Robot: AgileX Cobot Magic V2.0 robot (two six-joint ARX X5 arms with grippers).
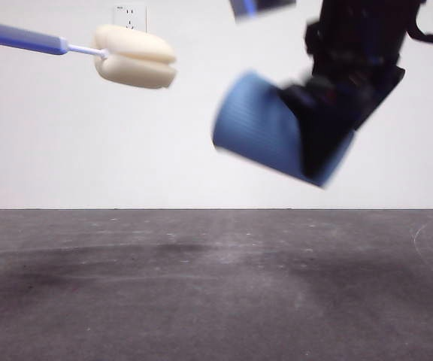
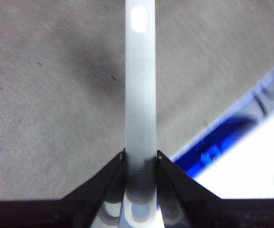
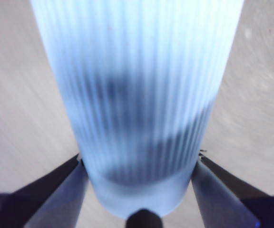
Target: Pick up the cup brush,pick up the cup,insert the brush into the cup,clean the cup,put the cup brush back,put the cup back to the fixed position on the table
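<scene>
- The bench is dark grey and mottled, with faint scuffs, and lies well below both tools; nothing rests on it in the front view.
- The right tool grips the cup near its narrower base, one jaw pressed to each ribbed side. In the front view the dark arm comes down from the top right and holds the cup up in the air.
- The cup is blue and tilted, its wider open end pointing away from the right tool, up and towards the brush side. It looks blurred.
- The left tool is closed on the brush, its two jaws pinching the pale flat handle, whose looped end reaches out beyond the jaw tips.
- In the front view the brush lies almost level in the air, its handle entering from the left edge and its cream sponge head pointing towards the cup.
- The sponge head sits higher than the cup's open end and apart from it, not inside.
</scene>
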